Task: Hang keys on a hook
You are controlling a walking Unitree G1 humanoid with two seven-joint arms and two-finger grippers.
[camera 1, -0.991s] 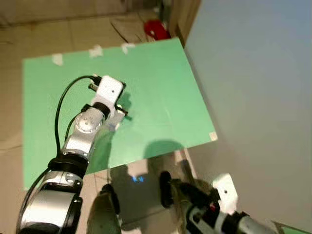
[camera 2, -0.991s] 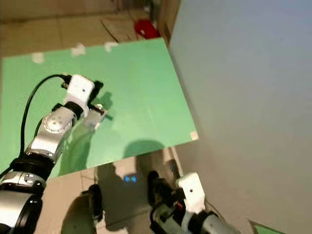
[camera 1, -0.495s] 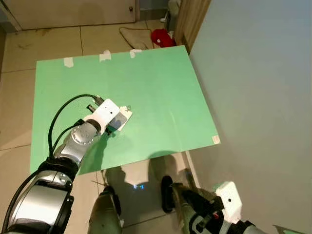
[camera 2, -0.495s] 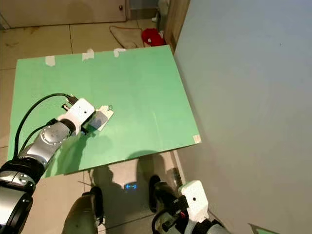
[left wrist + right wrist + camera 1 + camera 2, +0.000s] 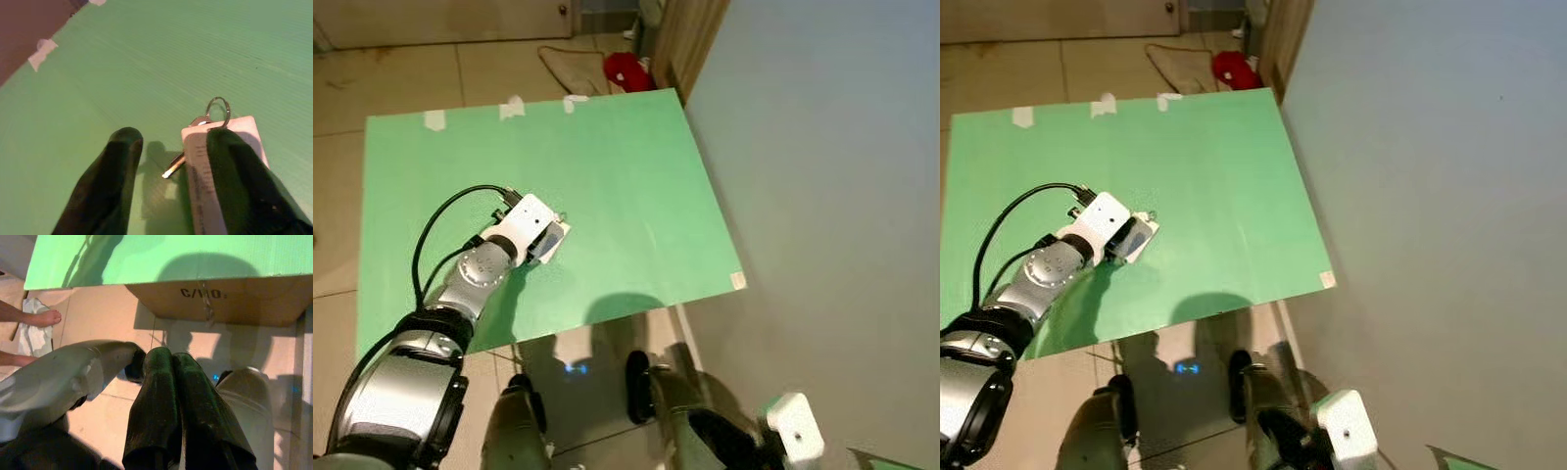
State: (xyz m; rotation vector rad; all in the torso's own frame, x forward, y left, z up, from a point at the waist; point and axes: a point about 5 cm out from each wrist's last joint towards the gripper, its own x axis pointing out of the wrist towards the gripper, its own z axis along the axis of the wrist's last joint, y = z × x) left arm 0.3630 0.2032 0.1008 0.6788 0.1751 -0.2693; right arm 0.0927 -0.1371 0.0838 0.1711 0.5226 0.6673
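Left gripper (image 5: 166, 161) is seen down over the green mat (image 5: 607, 157), its two black fingers (image 5: 105, 186) spread apart, and the keys (image 5: 195, 156) are lying on the mat below them, not yet clamped: the white tag (image 5: 210, 161) is beneath one finger while a clear gap is left to the other. From the wrist camera the bunch is laid out lengthwise along the fingers' own direction, the ring (image 5: 218, 107) at the far end beyond the fingertips, one metal key blade poking out sideways from under the tag into the gap. So the keys are judged to lie straight ahead and still below the fingers, offset towards one finger; a shift over the tag and a move lower, then a closing of the fingers across the tag's short side, should be what is called for. Seen from the head, the same gripper (image 5: 548, 238) and tag are placed near the middle of the mat, which rests on a cardboard box above the tiled floor beside a pale blue wall (image 5: 822, 196). No hook can be made out on that wall from here. Right gripper (image 5: 171, 401) is held low by the robot's legs with its fingers pressed together, well apart from the keys, so the left arm is by far the nearer. A person's bare foot (image 5: 41, 318) is noticed at the mat's edge.
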